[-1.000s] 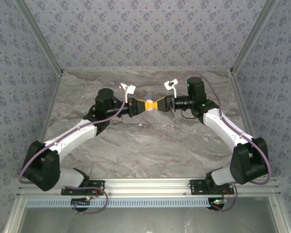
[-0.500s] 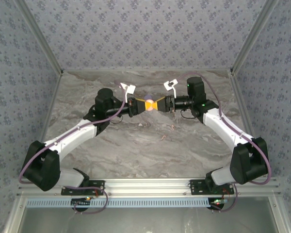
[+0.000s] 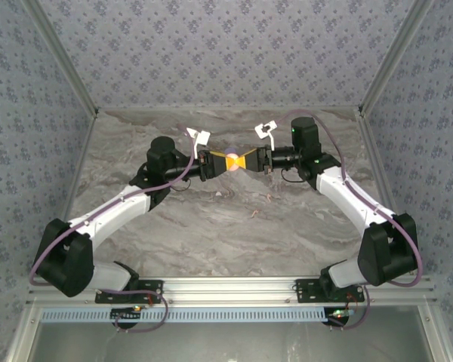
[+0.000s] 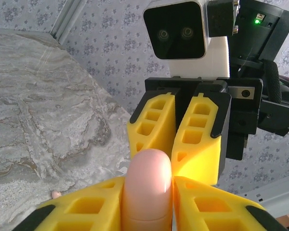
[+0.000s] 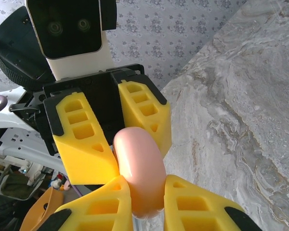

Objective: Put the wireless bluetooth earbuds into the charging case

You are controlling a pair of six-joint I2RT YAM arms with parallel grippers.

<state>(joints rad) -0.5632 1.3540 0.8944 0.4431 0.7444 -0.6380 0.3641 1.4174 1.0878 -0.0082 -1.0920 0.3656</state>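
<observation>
Left jaws sit narrowly either side of the pink case, their yellow fingers touching it or all but touching. Whether they still grip it cannot be told. A second ago they were clamped tight on it, and they have begun to ease.

The case, a smooth rounded thing, hangs in the air above the far middle of the bench, between the two wrists. On its right, the right jaws have closed since then and now pinch the case firmly from the opposite end. That reads as a handover from the left arm to the right arm, probably to get a better hold before the case is opened.

The earbuds lie as tiny pinkish specks on the bench, nearer than the case, a little to its right and well apart from it. Nothing lies between them and the case. Both arms are taken up with the case, though, so neither looks free to fetch one. Patterned walls stand round the bench on the left, far and right sides.
</observation>
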